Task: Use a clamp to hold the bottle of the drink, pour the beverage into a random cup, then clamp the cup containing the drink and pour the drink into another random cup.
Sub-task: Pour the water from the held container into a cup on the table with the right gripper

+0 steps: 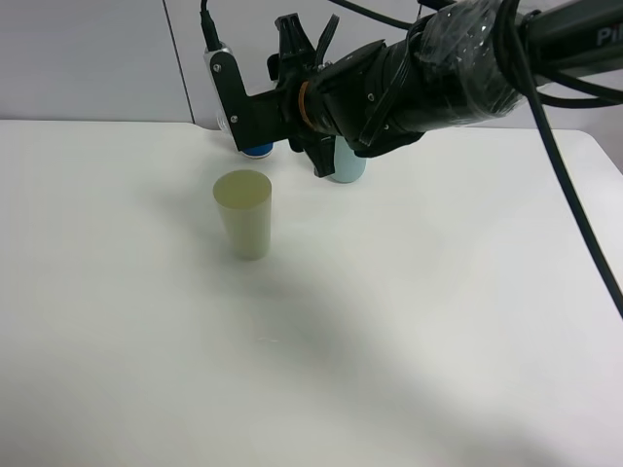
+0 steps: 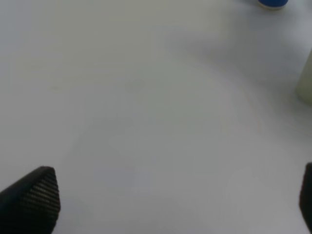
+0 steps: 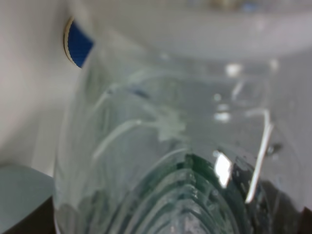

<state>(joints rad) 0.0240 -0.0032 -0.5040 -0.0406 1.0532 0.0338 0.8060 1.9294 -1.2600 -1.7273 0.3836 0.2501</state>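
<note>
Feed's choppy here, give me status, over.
Left gripper open over bare table. Right gripper shut on bottle, raised beyond yellow-green cup. Teal cup and blue-banded cup close by.

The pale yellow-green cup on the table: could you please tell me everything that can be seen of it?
The pale yellow-green cup is a plain tapered tumbler, wider at the mouth than at the base, with no handle; it looks like matte plastic. It stands upright, mouth up, on the white table, left of the middle in the high view. Nothing touches it. Whether it holds any liquid cannot be told.
</note>
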